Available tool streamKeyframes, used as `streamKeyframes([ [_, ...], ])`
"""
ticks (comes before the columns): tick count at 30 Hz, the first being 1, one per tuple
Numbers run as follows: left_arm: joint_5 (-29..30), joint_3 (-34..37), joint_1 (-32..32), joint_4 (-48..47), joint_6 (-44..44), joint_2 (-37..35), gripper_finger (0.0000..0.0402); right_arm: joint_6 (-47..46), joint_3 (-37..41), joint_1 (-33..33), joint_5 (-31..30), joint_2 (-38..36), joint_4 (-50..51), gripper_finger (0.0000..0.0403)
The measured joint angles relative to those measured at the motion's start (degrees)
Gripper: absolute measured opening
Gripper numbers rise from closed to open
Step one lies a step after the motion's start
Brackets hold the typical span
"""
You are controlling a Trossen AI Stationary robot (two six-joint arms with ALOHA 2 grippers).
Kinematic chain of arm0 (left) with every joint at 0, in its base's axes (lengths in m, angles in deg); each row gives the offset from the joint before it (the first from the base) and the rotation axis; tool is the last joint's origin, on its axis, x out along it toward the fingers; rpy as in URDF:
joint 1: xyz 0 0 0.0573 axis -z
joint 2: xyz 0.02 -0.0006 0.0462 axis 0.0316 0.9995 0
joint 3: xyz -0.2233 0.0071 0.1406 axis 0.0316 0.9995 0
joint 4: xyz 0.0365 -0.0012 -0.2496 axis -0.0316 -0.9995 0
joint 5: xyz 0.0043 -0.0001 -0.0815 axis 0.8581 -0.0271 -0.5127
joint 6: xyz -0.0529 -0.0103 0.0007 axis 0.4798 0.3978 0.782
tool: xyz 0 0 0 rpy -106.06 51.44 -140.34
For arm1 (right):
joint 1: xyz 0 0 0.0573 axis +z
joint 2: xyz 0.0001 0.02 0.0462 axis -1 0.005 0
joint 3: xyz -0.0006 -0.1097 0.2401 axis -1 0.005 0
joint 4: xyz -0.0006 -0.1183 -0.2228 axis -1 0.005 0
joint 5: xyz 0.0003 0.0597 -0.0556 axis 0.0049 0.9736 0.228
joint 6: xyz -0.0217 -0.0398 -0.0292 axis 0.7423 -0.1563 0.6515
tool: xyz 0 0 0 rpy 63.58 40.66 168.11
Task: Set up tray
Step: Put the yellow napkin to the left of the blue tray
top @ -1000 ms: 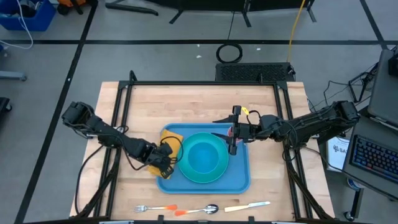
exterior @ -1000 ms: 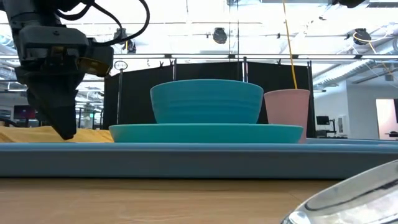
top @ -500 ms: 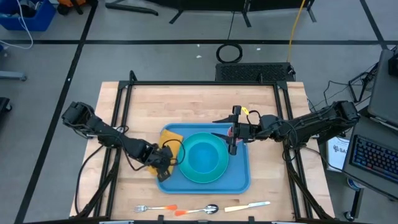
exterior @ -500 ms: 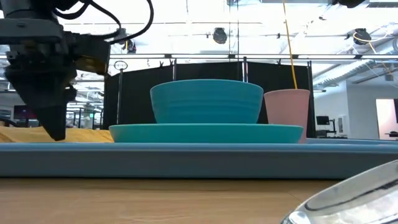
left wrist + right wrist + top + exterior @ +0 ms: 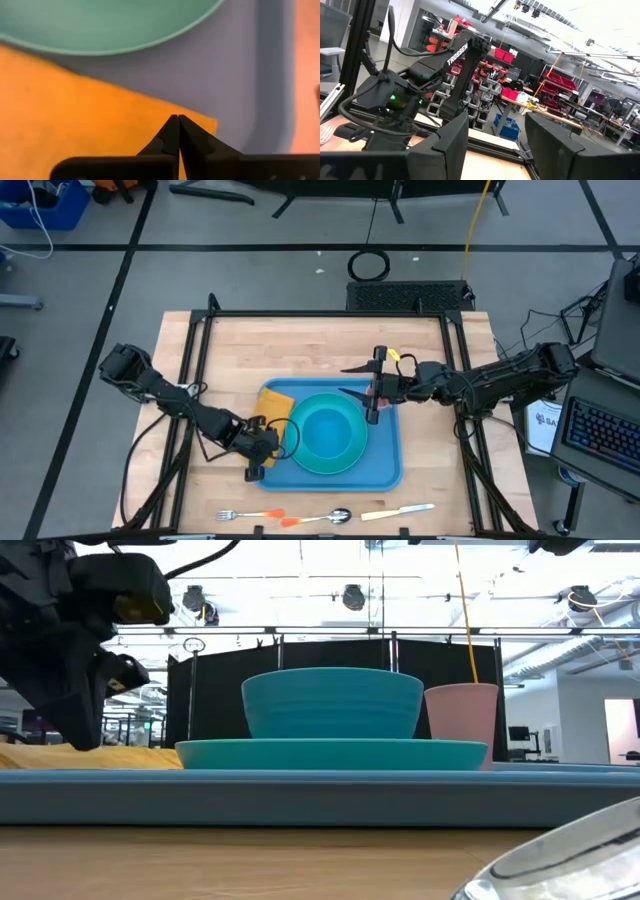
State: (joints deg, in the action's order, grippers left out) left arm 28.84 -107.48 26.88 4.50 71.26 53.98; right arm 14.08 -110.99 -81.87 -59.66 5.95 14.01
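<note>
Blue plastic tray (image 5: 385, 465), rounded corners, raised rim

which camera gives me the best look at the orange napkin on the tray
The left wrist view: the orange napkin fills much of it, lying flat on the tray beside the plate. The high view shows it small at the tray's left end. The low view shows only a thin strip. The right wrist view misses it.
</note>
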Motion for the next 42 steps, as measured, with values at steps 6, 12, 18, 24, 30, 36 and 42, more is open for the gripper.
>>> streamKeyframes([
  [6,-0.4,0.0,-1.0,-1.7,1.7,1.0,0.0003,0.0,0.0,0.0,0.0,0.0,0.0,0.0187],
  [12,-0.6,0.0,-2.1,-3.3,2.8,2.3,0.0002,0.0,0.0,0.0,0.0,0.0,0.0,0.0187],
  [18,-4.5,-0.4,-3.4,-0.3,3.0,7.2,0.0001,0.0,0.0,0.0,0.0,0.0,-0.1,0.0187],
  [24,-6.3,-0.2,-4.3,4.8,4.5,9.1,0.0001,0.0,0.0,0.0,0.0,0.0,0.0,0.0187],
  [30,-4.6,-0.1,-4.5,9.7,5.8,9.2,0.0001,0.0,0.0,0.0,0.0,0.0,0.0,0.0187],
  [36,-4.0,-0.1,-5.5,9.6,8.3,9.2,0.0001,0.0,0.0,0.0,0.0,0.0,0.0,0.0187],
  [42,-2.2,0.0,-5.6,11.9,7.5,9.3,0.0001,0.0,0.0,0.0,0.0,0.0,0.0,0.0187],
])
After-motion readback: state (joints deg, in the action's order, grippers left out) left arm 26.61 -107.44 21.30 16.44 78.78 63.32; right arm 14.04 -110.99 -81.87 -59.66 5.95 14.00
